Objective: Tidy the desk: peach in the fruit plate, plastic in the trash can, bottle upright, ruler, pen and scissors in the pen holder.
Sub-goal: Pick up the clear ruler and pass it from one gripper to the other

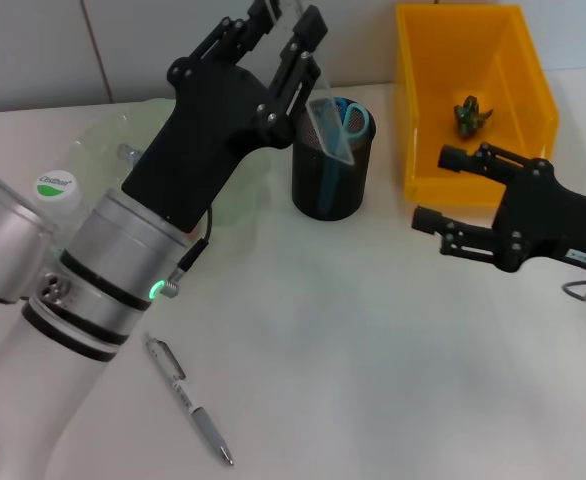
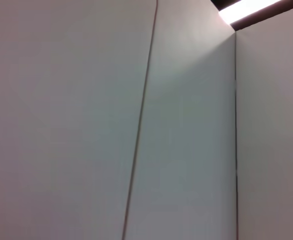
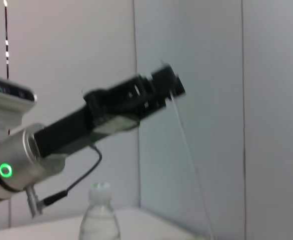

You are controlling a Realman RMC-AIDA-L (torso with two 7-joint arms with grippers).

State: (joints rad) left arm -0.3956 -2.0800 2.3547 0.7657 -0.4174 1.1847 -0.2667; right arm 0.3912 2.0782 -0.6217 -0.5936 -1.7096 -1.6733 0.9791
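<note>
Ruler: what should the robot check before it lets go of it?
1. Ruler lower end inside the pen holder: not ok.
2. Left gripper above the holder, jaws on the ruler: ok.
3. Ruler resting on the holder's bottom: not ok.
4. Scissors already in the holder, leaving room: ok.
5. Right gripper out of the way by the yellow bin, jaws open: ok.
6. Pen put away: not ok, it lies on the table.

A white tabletop (image 1: 373, 330) spreads across the foreground. Behind it stands a pale panelled wall (image 1: 133, 45), its seams (image 2: 139, 120) running as thin dark lines, with a bright strip (image 2: 246, 9) at one upper corner.
</note>
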